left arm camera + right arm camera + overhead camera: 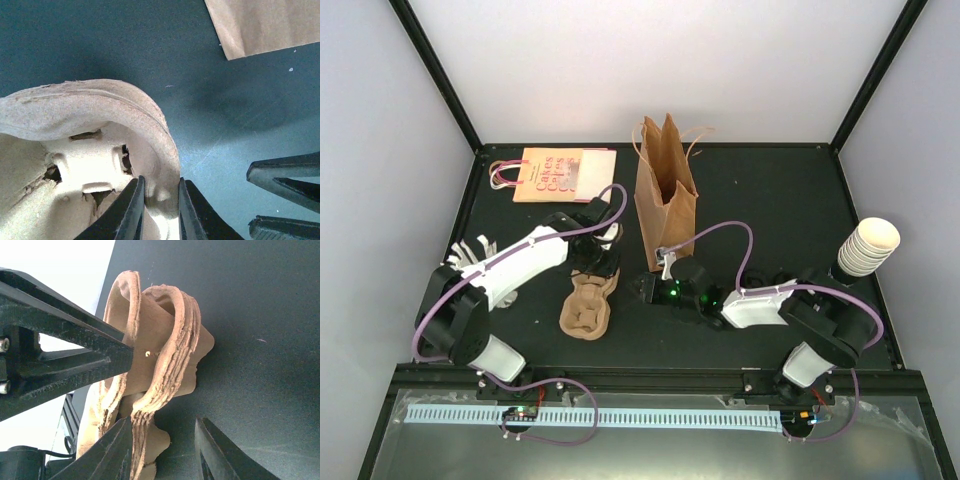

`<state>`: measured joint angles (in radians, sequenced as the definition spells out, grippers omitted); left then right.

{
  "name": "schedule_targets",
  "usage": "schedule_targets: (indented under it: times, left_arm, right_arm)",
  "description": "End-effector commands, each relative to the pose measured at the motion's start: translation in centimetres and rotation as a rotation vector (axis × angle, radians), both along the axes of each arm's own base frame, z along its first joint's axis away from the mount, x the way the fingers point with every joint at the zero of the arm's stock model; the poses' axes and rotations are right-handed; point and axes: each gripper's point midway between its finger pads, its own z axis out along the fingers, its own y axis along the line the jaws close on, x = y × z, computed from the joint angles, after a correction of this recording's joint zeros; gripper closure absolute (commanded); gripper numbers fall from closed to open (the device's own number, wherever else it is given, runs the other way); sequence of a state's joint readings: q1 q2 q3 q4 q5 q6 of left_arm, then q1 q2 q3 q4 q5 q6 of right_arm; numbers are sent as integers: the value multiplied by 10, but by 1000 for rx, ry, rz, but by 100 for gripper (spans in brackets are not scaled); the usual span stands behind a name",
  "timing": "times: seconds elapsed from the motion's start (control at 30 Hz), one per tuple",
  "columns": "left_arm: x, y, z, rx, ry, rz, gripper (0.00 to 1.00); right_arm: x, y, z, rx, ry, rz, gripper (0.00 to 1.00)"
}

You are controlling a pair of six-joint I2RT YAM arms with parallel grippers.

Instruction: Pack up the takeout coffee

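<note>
The left arm (pixel 515 262) is reached forward and rightward from its base, with the wrist bent down. The left gripper (pixel 161 184) is clamped on the rim of a pulp cup tray (pixel 100 130), fingers nearly together. The right arm (pixel 765 305) is folded low and stretched leftward. The right gripper (pixel 164 422) is seen part-open with nothing pinched, its fingers pointed toward the left gripper.
</note>
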<state>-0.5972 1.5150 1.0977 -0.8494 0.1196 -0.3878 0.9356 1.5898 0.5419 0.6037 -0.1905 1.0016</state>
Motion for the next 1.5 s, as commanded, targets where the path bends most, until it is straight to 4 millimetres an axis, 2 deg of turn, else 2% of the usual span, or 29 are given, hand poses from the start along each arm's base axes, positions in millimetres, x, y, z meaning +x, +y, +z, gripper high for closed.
schedule_targets:
  times: [0.0,0.47,0.73,1.1,1.47]
  left_arm:
    - [1,-1,24,-21,-42,1,86]
    - [-1,-6,29,-59,-46,-12,86]
    - [-1,-6,29,-64,-45,-13,86]
    - [-2,-7,28,-67,-41,-15,86]
    - [-1,-6,27,-63,-39,-14,86]
  right_arm:
    - [7,5,9,30,-21,-8,62]
    - [7,29,17,98,-10,61,62]
    - [7,40,14,144,14,90,77]
    - [5,43,20,195,3,108,77]
    - [9,41,16,189,11,94,81]
